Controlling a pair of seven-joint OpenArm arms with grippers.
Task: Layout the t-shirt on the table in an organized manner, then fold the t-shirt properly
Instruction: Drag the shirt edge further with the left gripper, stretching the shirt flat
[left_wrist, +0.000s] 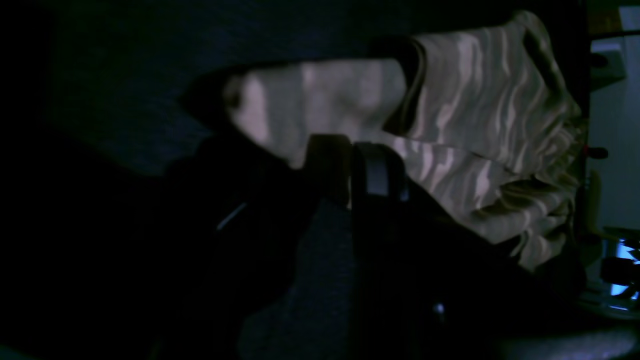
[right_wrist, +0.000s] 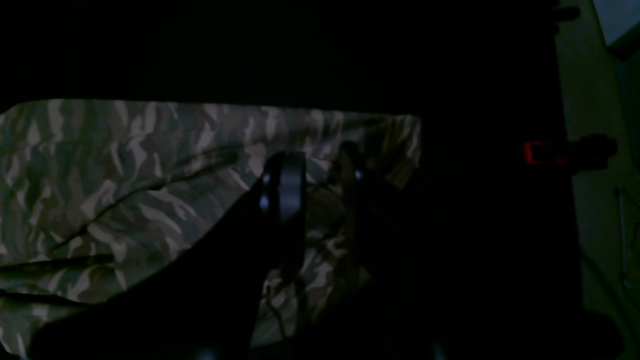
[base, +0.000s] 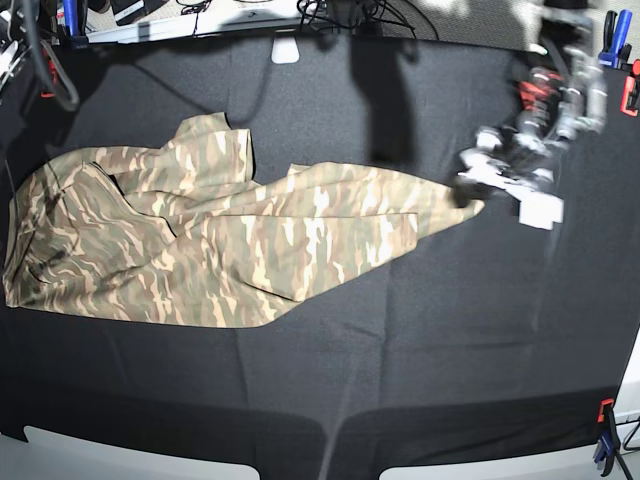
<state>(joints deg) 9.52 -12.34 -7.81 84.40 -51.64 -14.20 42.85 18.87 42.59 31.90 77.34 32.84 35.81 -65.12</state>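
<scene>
Part open over t-shirt (base: 230, 240) corner, left pincer (base: 470, 195), base view only, right wrist showing red clamp (right_wrist: 542, 152)

Left pincer (base: 470, 195) is partly open, arm outstretched; right pincer (right_wrist: 320, 175) is partly parted.

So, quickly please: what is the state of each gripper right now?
Left gripper: partly open over a stretched-out tip of the t-shirt.
Right gripper: over the t-shirt's corner; holding nothing.

left gripper (base: 478, 193) motion-blurred (jaws unclear), t-shirt (right_wrist: 125, 165) edge-cropped
</scene>
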